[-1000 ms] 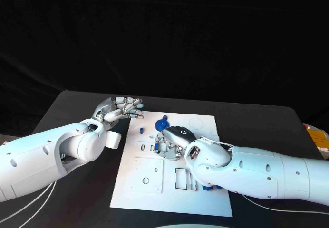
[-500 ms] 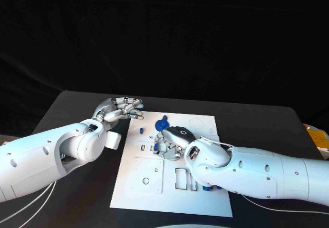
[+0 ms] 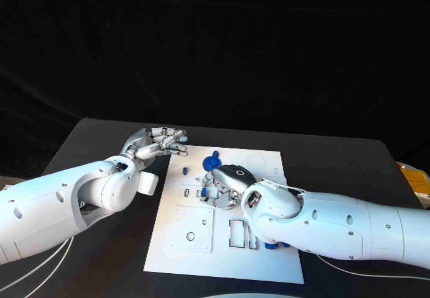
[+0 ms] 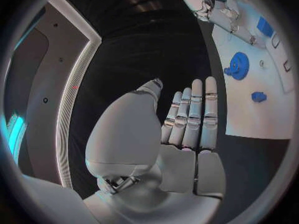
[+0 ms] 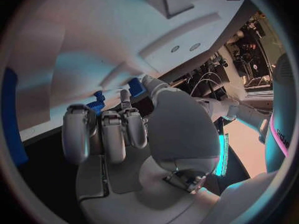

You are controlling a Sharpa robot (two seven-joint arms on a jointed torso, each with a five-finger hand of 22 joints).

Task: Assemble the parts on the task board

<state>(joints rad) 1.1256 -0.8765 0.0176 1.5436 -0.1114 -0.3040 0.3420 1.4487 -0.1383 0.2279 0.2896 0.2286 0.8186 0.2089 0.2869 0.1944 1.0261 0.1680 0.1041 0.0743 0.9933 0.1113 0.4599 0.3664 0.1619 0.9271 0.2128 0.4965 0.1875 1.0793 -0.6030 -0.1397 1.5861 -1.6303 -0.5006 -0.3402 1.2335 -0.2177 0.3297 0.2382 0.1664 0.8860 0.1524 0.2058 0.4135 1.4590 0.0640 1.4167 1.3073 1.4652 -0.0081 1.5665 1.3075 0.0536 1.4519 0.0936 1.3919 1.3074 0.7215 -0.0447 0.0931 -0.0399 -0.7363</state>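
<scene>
The right hand (image 3: 224,184) hovered above the middle of the task board (image 3: 192,245), curled over small blue parts (image 5: 96,103); whether it gripped one I could not tell. The left hand (image 3: 160,143) hovered at the board's far-left corner, fingers straight and together, holding nothing, near a blue gear (image 3: 210,163).

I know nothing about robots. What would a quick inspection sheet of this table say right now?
Surface: black table, white task board in the middle.
Job's things: blue gear and small blue parts on the board.
Clutter: yellow object at the table's right edge.
Hands: left hand at the board's far left corner, holds nothing; right hand above the board, grip cannot be told.
Cables: white cables by the left arm.
Surroundings: black backdrop.
</scene>
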